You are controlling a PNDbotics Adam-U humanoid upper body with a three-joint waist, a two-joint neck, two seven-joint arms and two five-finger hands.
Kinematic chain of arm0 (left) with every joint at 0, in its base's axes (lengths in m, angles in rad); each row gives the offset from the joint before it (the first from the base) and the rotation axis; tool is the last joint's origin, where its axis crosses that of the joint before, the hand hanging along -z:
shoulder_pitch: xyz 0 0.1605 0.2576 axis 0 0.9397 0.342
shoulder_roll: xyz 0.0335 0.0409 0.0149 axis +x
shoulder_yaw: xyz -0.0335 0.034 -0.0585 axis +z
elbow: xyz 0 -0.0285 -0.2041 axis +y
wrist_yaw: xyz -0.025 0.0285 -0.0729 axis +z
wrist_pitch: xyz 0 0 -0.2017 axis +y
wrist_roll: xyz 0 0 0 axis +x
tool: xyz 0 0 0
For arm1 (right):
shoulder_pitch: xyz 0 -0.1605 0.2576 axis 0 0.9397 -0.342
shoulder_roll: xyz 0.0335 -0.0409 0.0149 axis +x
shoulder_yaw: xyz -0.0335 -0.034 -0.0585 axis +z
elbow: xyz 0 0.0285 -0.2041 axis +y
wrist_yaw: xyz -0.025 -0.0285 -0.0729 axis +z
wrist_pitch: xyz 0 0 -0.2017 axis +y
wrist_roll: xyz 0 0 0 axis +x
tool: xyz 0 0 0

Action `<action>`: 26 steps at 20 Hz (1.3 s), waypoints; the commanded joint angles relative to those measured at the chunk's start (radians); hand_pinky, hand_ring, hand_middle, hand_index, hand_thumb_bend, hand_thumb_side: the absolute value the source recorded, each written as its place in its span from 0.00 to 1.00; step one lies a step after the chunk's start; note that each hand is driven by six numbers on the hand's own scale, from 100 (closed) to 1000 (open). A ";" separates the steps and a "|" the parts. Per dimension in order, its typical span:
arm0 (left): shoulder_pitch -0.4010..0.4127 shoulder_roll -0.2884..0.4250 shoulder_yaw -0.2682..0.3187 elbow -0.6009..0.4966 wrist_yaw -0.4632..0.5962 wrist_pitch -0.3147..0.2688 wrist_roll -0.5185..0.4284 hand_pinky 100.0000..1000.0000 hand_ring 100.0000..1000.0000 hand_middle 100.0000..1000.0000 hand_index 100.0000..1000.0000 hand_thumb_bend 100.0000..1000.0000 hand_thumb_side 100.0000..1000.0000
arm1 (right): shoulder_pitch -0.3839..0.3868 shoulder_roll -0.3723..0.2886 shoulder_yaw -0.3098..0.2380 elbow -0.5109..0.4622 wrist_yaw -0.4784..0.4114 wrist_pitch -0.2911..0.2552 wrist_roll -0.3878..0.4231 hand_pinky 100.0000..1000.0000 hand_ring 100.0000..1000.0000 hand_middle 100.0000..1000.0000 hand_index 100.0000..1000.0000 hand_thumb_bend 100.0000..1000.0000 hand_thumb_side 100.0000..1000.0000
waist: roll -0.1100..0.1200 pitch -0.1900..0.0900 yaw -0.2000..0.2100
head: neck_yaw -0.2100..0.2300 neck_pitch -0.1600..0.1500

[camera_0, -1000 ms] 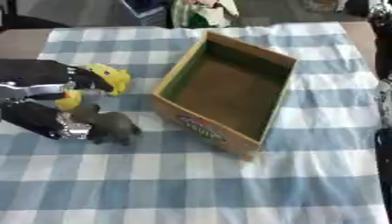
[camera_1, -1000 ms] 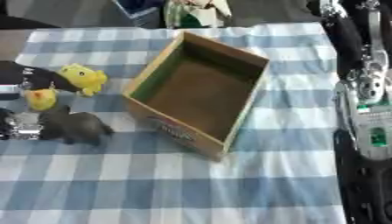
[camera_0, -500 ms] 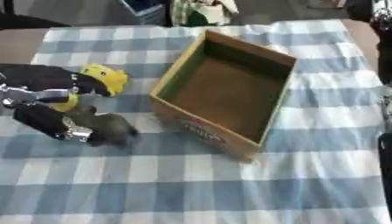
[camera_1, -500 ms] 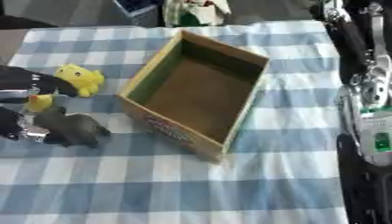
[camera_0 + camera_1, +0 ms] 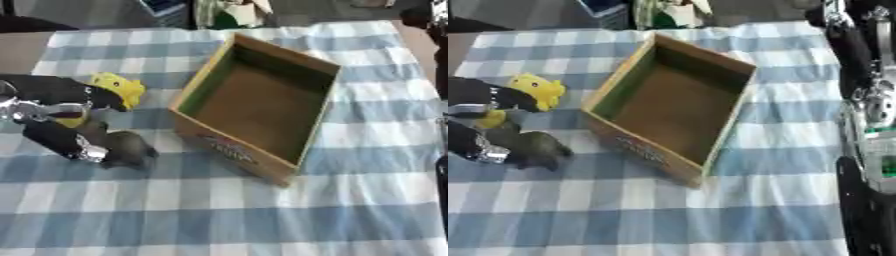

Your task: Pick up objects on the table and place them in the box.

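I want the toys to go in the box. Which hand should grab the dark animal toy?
The left hand. It is already at the dark animal toy and the yellow toy, on the box's left. The right arm hangs off by the table's right edge, far from both toys.

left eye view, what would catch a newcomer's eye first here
The open cardboard box sits empty in the middle of the blue checked cloth. To its left, the robot's left hand is around a dark grey toy animal, with a yellow toy just behind it.
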 commanded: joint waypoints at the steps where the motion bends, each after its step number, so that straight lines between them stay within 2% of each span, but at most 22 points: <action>1: -0.018 0.011 0.003 0.012 -0.019 -0.011 0.001 0.86 0.98 0.97 1.00 0.50 0.92 | -0.021 -0.023 -0.007 -0.010 -0.010 0.001 0.002 0.68 0.59 0.40 0.74 0.00 0.53 | -0.001 -0.014 -0.002 | 0.002 -0.011; 12: -0.009 -0.001 -0.020 0.073 -0.067 -0.058 0.001 0.85 0.97 0.93 0.98 0.49 0.86 | -0.024 -0.025 -0.013 -0.007 -0.018 0.004 -0.004 0.68 0.59 0.40 0.74 0.00 0.54 | -0.002 -0.001 -0.007 | 0.010 -0.010; 16: -0.010 -0.006 -0.023 0.086 -0.088 -0.061 0.001 0.85 0.96 0.91 0.97 0.47 0.80 | -0.025 -0.024 -0.014 -0.008 -0.020 0.005 -0.008 0.68 0.59 0.40 0.74 0.00 0.55 | -0.004 0.002 -0.010 | 0.014 -0.015; 22: -0.010 -0.022 -0.023 0.095 -0.127 -0.052 0.001 0.81 0.91 0.81 0.90 0.38 0.72 | -0.025 -0.023 -0.017 -0.008 -0.024 0.007 -0.008 0.69 0.59 0.40 0.74 0.00 0.56 | -0.005 0.007 -0.015 | 0.017 -0.016; 26: -0.008 -0.029 -0.019 0.091 -0.126 -0.040 0.018 0.74 0.82 0.69 0.79 0.31 0.61 | -0.022 -0.025 -0.021 -0.006 -0.026 0.011 -0.010 0.69 0.59 0.40 0.74 0.00 0.57 | -0.005 0.011 -0.015 | 0.016 -0.008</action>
